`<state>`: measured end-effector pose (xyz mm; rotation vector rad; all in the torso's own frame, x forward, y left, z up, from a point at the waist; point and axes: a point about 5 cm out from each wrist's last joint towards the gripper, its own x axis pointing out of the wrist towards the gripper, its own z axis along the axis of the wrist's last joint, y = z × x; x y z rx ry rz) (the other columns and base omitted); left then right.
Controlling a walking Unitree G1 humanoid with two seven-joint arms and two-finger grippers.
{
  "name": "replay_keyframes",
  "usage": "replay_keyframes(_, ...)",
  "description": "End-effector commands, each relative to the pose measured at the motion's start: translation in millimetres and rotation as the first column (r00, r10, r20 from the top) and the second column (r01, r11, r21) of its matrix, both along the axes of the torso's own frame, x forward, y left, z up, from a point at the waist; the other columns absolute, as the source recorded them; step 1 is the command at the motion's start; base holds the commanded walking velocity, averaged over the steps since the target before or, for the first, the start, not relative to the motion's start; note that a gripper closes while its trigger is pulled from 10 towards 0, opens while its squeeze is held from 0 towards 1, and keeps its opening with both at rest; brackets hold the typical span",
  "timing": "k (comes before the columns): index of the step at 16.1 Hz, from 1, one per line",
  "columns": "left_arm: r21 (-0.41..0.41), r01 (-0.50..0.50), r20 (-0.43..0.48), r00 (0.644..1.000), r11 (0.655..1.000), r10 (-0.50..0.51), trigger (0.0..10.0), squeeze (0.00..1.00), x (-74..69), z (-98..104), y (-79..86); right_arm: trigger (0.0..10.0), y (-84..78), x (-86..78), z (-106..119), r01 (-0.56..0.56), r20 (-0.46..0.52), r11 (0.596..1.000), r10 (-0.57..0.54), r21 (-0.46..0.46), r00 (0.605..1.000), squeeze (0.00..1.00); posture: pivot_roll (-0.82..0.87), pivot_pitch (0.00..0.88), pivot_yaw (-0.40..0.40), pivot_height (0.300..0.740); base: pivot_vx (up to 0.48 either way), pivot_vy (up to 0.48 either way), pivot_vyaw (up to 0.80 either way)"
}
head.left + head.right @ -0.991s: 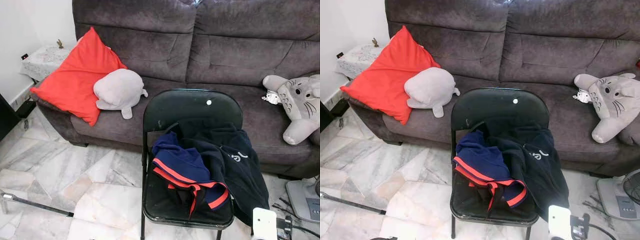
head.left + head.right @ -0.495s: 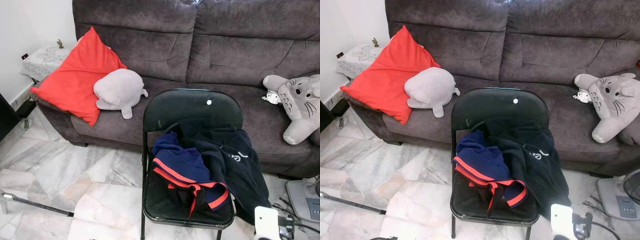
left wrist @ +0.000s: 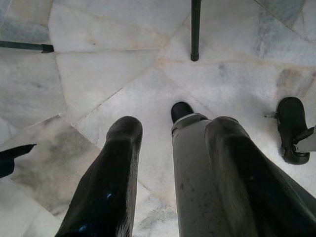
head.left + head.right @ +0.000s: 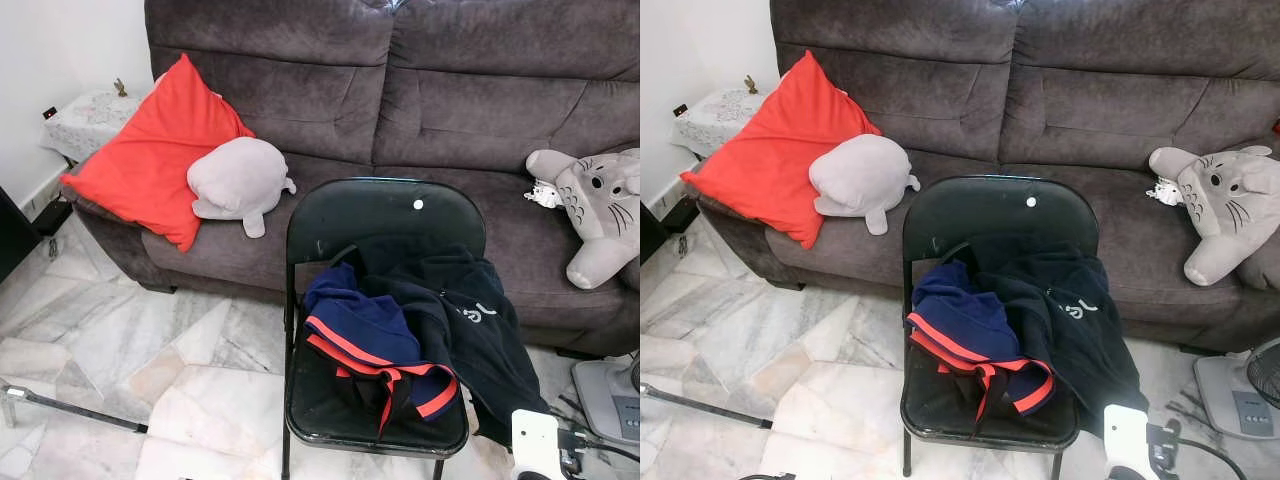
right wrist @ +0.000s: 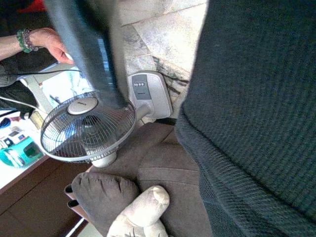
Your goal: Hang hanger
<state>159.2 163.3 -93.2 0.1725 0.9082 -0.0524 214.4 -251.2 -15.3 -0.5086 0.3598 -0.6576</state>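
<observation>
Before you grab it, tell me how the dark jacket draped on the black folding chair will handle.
The dark fabric jacket is probably floppy: it lies crumpled and sags over the seat edge. It may drag the navy red-trimmed garment bunched against it. The black folding chair looks light and could shift.

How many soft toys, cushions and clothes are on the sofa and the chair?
Soft toys: 2, the grey blob plush and the grey cat plush, both on the sofa.
Cushions: 1, the red cushion.
Clothes: 2, the navy garment with red stripes and the black jacket, on the chair.
Total: 5
</observation>
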Motion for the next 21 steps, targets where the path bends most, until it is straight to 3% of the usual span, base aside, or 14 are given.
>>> replay_keyframes(1,-0.017,0.015,-0.141,0.990,1.000,-0.017,10.0,0.00,-32.5,-14.1,-6.6,0.0,-2.3,-4.4,-3.2,0.018,-0.012,1.000,-0.018,0.002,1.000,0.00,-0.06,0.156,0.003,0.721,0.000,0.000,0.00)
replay_keyframes(21,-0.005,0.020,-0.139,0.990,1.000,-0.021,10.0,0.00,-33.7,-14.3,-6.3,0.0,-3.7,-1.0,-1.7,0.022,0.014,1.000,-0.022,0.014,1.000,0.00,-0.06,0.139,0.004,0.721,0.000,0.000,0.00)
